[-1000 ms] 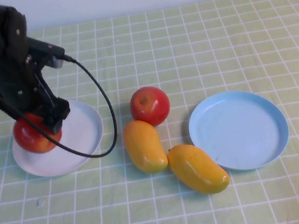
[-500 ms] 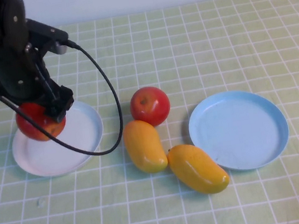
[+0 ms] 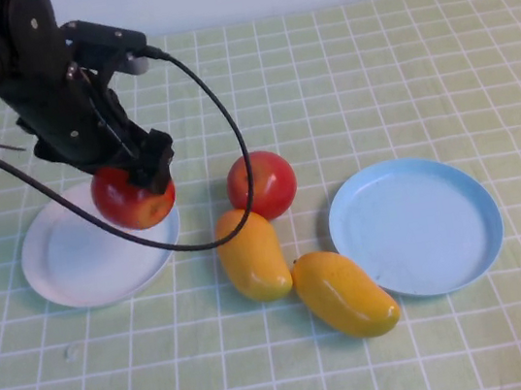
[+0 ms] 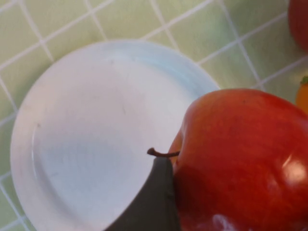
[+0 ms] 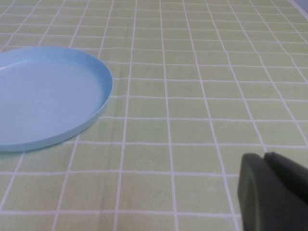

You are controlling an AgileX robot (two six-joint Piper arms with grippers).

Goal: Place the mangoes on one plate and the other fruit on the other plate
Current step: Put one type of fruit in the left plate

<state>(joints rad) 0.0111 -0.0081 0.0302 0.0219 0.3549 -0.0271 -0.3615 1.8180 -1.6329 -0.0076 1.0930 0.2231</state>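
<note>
Mangoes lie nearest on the desk [image 3: 397, 57], one [image 3: 346, 292] touching the light blue plate [image 3: 416, 227], the other [image 3: 252, 253] just beside it, both off their plate and waiting. Behind them a free apple [image 3: 262, 184] rests against the second mango. Left of that, the left pincer [image 3: 136, 179] grips the other apple [image 3: 133, 196], held clear above the right rim of the white plate [image 3: 74, 257], seemingly so it can be set down there. Right pincer [image 5: 274, 190] sits parked low near the blue plate, holding nothing; whether it is open I cannot tell.
</note>
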